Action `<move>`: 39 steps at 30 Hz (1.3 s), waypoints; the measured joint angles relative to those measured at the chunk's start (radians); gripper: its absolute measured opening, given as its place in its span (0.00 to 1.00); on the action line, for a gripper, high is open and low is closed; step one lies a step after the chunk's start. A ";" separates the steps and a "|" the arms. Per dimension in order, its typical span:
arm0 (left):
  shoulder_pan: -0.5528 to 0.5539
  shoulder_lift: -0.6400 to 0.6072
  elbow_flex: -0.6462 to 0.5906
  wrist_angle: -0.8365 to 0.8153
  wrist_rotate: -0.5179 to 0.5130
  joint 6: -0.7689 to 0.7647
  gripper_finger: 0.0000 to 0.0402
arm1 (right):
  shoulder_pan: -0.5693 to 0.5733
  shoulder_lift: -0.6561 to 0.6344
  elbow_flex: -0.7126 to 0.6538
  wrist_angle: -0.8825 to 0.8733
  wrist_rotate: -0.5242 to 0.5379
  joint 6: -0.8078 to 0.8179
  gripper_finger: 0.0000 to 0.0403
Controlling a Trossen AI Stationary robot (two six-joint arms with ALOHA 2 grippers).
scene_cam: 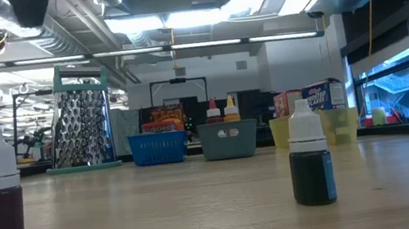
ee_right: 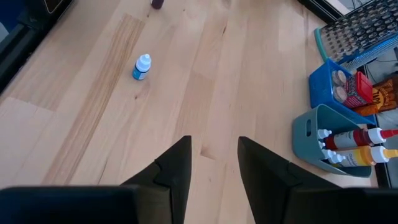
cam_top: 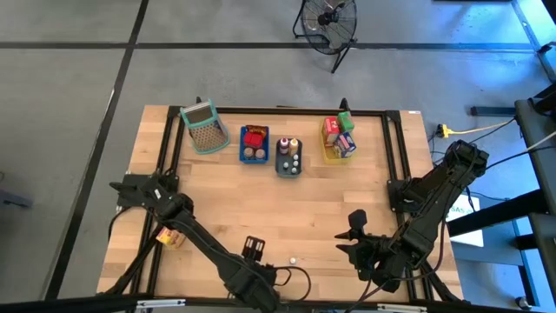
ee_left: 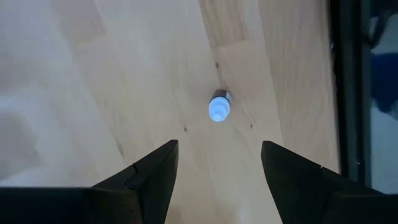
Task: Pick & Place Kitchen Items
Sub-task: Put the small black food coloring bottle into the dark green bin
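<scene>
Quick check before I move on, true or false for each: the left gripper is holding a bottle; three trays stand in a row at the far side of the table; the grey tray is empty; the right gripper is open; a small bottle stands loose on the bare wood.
1. The left gripper holds a bottle. False: it is open and empty above a white-capped bottle.
2. Three trays stand in a row: blue tray, grey tray, yellow tray. True.
3. The grey tray is empty. False: it holds capped bottles.
4. The right gripper is open. True.
5. A small bottle stands loose on the table. True.
</scene>
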 joint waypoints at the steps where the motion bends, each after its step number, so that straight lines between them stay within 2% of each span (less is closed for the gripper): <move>1: -0.003 -0.013 0.000 0.000 -0.010 -0.008 0.56 | 0.000 0.000 0.000 0.000 0.000 0.000 0.33; 6: -0.009 -0.056 0.000 0.000 -0.065 -0.049 0.56 | 0.000 0.000 0.000 -0.001 -0.001 0.000 0.33; 13: -0.015 -0.069 0.000 0.000 -0.076 -0.015 0.56 | 0.000 0.000 0.000 -0.001 -0.010 0.000 0.33; 18: -0.026 -0.153 -0.006 0.003 -0.151 -0.029 0.56 | 0.000 0.000 0.000 -0.001 -0.016 0.001 0.33; 21: -0.028 -0.241 -0.128 0.004 -0.177 -0.084 0.56 | 0.000 0.000 0.000 -0.001 -0.016 0.001 0.33; 25: -0.026 -0.415 -0.399 0.026 -0.136 -0.233 0.56 | 0.000 0.000 0.000 -0.002 -0.018 0.001 0.33; 30: -0.027 -0.614 -0.616 0.387 -0.202 -0.285 0.56 | -0.002 0.000 0.000 0.007 -0.018 -0.021 0.33; 33: -0.025 -0.652 -0.700 0.516 -0.195 -0.286 0.56 | -0.008 0.000 0.000 0.015 -0.018 -0.029 0.33; 39: -0.017 -0.648 -0.751 0.540 -0.176 -0.356 0.56 | -0.013 0.000 0.000 0.023 -0.018 -0.018 0.33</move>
